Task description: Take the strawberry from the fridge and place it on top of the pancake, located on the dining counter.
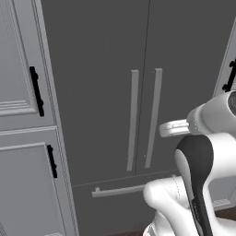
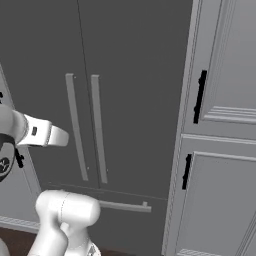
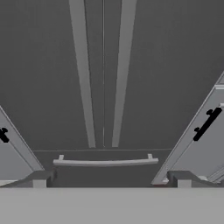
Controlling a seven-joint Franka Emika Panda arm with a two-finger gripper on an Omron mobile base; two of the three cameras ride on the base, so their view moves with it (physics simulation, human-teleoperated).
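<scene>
Fridge (image 1: 101, 69) dead ahead: tall, dark grey, two doors shut tight along a thin centre seam, a pair of long light grey upright handles (image 1: 144, 119) side by side at the seam, and a bottom drawer below with its own horizontal bar handle (image 3: 105, 162). Flanked left and right by light grey panelled cabinets (image 2: 225, 125) with short black handles (image 2: 199, 97), touching the fridge sides. Gripper (image 3: 111, 181) spread wide and empty, fingertips (image 3: 41, 178) low in the hand view, facing the closed doors near the drawer bar, apart from them.
</scene>
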